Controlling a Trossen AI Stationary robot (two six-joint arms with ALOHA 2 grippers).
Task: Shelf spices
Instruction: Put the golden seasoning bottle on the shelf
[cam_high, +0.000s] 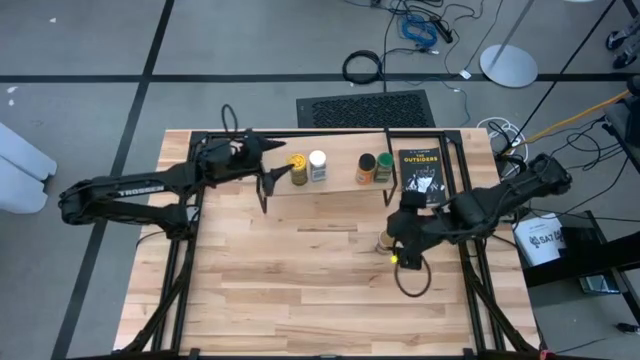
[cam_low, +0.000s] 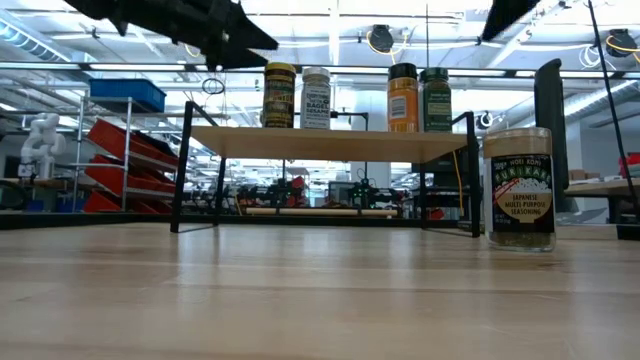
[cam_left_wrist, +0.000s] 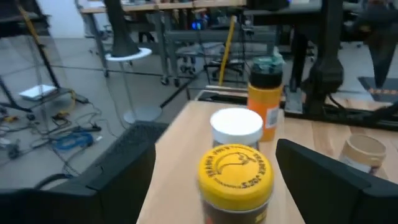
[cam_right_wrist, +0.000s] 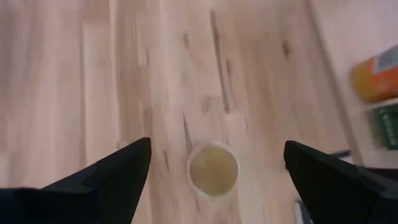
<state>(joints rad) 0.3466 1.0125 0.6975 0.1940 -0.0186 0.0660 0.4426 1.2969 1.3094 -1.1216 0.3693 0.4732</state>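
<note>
Spice jars fill the shelf (cam_high: 340, 186) in a row of four as we look down on the table: the yellow-lidded jar (cam_high: 298, 166) beside the white-lidded jar (cam_high: 318, 164), then the dark-lidded jar (cam_high: 366, 166) beside the green-lidded jar (cam_high: 384, 165). The tan-lidded jar (cam_high: 384, 242) stands apart on the tabletop (cam_high: 300, 290), in front of the shelf's right end. From above we see the left gripper (cam_high: 272, 178) at the shelf's left end, just beside the yellow lid; its wrist camera shows its fingers (cam_left_wrist: 326, 180) spread wide on either side of that jar, touching nothing. The right gripper (cam_high: 398, 250) hangs directly over the tan lid, fingers (cam_right_wrist: 115, 174) wide apart and empty, a fact only its wrist view makes plain. We read "THE OUTSIDERS" on the black book (cam_high: 421, 175) lying at the shelf's right end, and "TROSSEN" on the left arm. Only the table-level view gives the tan-lidded jar's label: "JAPANESE MULTI PURPOSE SEASONING".
</note>
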